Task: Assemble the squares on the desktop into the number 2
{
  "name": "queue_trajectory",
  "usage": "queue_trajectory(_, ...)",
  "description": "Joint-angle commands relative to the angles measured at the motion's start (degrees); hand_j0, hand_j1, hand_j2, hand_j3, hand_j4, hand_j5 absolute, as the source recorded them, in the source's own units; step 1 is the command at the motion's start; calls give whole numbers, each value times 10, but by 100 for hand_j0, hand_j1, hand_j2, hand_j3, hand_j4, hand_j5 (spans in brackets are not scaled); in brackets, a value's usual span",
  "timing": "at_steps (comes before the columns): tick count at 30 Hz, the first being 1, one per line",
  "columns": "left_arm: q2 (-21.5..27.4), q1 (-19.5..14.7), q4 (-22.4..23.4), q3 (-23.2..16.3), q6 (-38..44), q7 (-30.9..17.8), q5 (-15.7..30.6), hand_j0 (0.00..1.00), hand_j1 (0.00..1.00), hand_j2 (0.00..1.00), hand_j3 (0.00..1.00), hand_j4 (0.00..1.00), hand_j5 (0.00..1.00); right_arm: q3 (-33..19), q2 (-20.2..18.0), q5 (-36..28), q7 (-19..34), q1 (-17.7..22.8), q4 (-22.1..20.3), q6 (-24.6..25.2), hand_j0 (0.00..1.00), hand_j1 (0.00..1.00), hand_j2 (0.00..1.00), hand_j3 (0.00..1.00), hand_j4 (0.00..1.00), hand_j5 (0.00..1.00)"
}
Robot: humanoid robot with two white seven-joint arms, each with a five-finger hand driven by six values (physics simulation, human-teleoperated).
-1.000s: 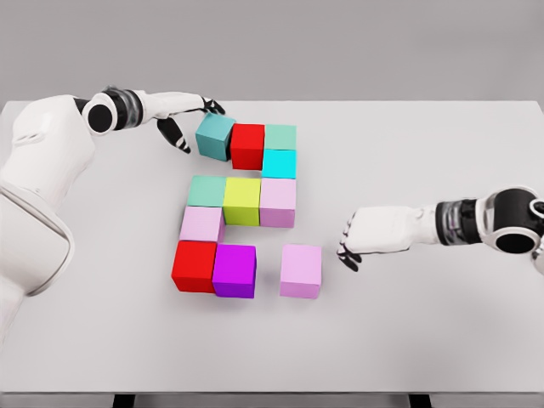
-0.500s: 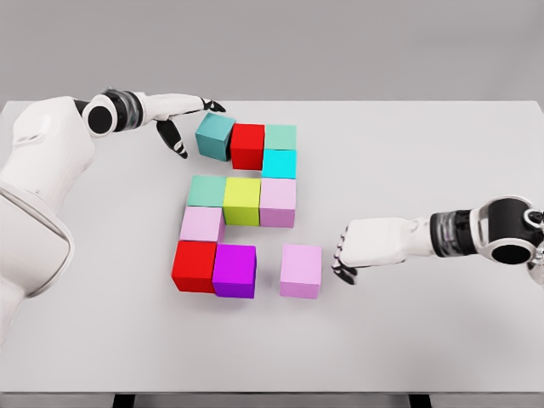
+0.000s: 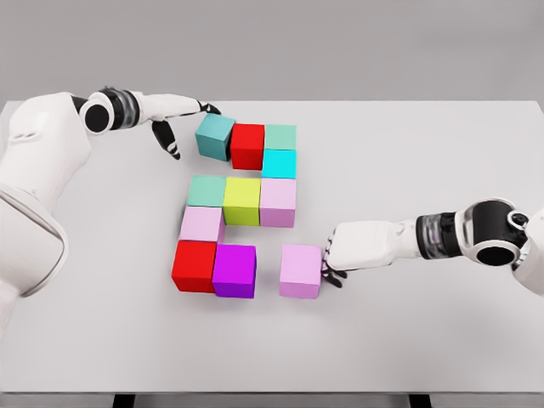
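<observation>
On the white table [image 3: 442, 144] eleven cubes lie in a rough figure. Top row: a teal cube [image 3: 215, 136], turned a little askew, a red cube [image 3: 248, 145] and a pale green cube [image 3: 280, 137] side by side, with a cyan cube [image 3: 279, 163] just under the green one. Middle row: a mint cube [image 3: 206, 190], a yellow cube [image 3: 242, 201] and a pink cube [image 3: 278, 202] touching in a line. Below the mint one sits a light pink cube [image 3: 202, 224]; under that, a second red cube [image 3: 195, 265] and a purple cube [image 3: 235, 270] touch each other. A lilac cube [image 3: 301, 270] stands apart to the right of the purple one — a clear gap between them.

The right hand [image 3: 338, 253] rests against the lilac cube's right face, fingers [image 3: 330, 274] curled down at that edge, pressing rather than gripping. The left hand [image 3: 177, 121] hovers just left of the teal cube — fingers spread and loose, holding nothing, one fingertip near the cube's upper corner, though contact cannot be told.
</observation>
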Motion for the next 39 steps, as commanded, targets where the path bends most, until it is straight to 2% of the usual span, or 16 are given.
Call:
queue_trajectory(1,0,0,-2,5,1,-1,0,100,100,100,100,100,100,0,0,-4,0,0,-2,1,31,31,31,31,31,31)
queue_trajectory(14,25,2,-9,4,1,-2,0,100,100,100,100,100,100,0,4,-4,0,0,-2,1,31,31,31,31,31,31)
queue_trajectory(28,24,3,-45,-1,1,-22,-3,100,100,100,100,100,100,-6,18,-4,10,0,-2,1,31,31,31,31,31,31)
queue_trajectory(31,36,7,-75,-8,1,-22,-3,100,100,100,100,100,100,-11,16,-4,11,0,1,1,31,31,31,31,31,31)
queue_trajectory(39,43,11,-81,-8,1,-22,-2,100,100,100,100,100,100,-20,16,-4,17,0,4,1,31,31,31,31,31,31)
